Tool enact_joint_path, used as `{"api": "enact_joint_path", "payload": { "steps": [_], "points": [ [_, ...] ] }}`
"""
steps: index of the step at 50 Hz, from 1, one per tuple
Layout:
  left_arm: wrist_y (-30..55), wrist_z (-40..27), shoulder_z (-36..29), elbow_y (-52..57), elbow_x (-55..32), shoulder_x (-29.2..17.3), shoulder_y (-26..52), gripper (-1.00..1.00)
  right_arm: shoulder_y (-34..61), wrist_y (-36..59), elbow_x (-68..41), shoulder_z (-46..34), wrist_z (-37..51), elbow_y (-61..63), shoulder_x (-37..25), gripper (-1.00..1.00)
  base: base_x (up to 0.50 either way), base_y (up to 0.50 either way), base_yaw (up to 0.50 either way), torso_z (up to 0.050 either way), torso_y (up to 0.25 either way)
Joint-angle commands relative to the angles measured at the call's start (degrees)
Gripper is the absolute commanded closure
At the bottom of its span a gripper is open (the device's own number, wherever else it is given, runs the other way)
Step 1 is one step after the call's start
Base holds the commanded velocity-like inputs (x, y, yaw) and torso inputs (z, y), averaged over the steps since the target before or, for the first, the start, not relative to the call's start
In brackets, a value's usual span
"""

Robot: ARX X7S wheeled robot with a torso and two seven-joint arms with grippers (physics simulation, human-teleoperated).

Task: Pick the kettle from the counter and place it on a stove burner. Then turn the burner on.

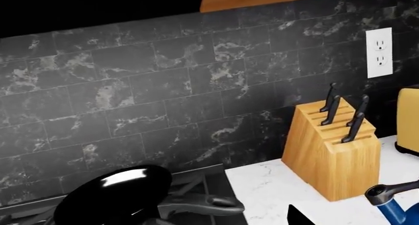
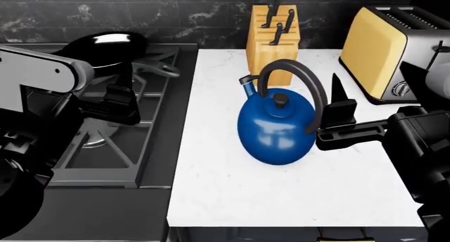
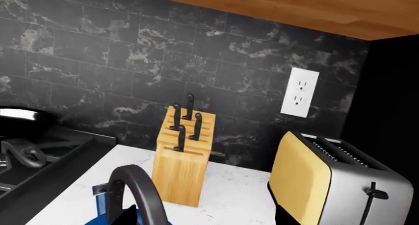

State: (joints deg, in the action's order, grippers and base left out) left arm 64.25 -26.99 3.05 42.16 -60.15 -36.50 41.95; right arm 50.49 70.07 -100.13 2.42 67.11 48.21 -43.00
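Note:
The blue kettle (image 2: 273, 127) stands upright on the white counter (image 2: 281, 200), its dark arched handle (image 3: 135, 189) rising over the lid knob. My right gripper (image 2: 325, 113) is open at the kettle's right side. The handle sits just left of its fingers, close to one of them, and I cannot tell if it touches. My left gripper (image 2: 116, 97) hovers open above the stove (image 2: 42, 221), over a burner (image 2: 95, 139) under the dark grate, holding nothing. Only one of its fingertips (image 1: 298, 216) shows in the left wrist view, where a bit of the kettle (image 1: 399, 212) also appears.
A black frying pan (image 2: 105, 47) lies on the stove's back burner. A wooden knife block (image 2: 271, 34) stands at the back of the counter behind the kettle. A yellow toaster (image 2: 393, 47) is at the back right, and a wall outlet (image 3: 299, 92) is above it.

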Motion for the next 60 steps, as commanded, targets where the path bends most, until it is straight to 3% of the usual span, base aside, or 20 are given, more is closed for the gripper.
{"api": "enact_joint_path", "payload": {
  "steps": [1, 15, 32, 44, 60],
  "points": [
    [-0.5, 0.1, -0.7, -0.4, 0.5, -0.1, 0.0, -1.00, -1.0, 0.2, 1.5, -0.2, -1.3, 0.0, 0.0, -1.00, 0.00, 0.00, 0.00, 0.000, 0.000],
    [-0.7, -0.2, -1.1, -0.4, 0.3, -0.2, 0.2, -1.00, -0.6, -1.3, -2.2, -0.4, -1.7, 0.7, -0.9, -1.00, 0.00, 0.00, 0.00, 0.000, 0.000],
    [-1.3, -0.1, -2.0, -1.0, 1.0, -0.2, 0.3, -1.00, -0.1, -1.6, -9.8, 5.3, -11.9, -1.0, -6.8, -1.00, 0.00, 0.00, 0.00, 0.000, 0.000],
    [-1.5, 0.0, -3.4, -1.5, 1.5, 0.0, 0.9, -1.00, -1.5, 1.7, -3.3, 7.6, -20.0, -6.8, -7.1, -1.00, 0.00, 0.00, 0.00, 0.000, 0.000],
    [-2.1, -0.1, -3.2, -1.4, 1.4, -0.4, 0.1, -1.00, 4.0, 5.6, 7.2, 0.9, -31.0, -12.5, -3.8, -1.00, 0.00, 0.00, 0.00, 0.000, 0.000]
  ]
}}
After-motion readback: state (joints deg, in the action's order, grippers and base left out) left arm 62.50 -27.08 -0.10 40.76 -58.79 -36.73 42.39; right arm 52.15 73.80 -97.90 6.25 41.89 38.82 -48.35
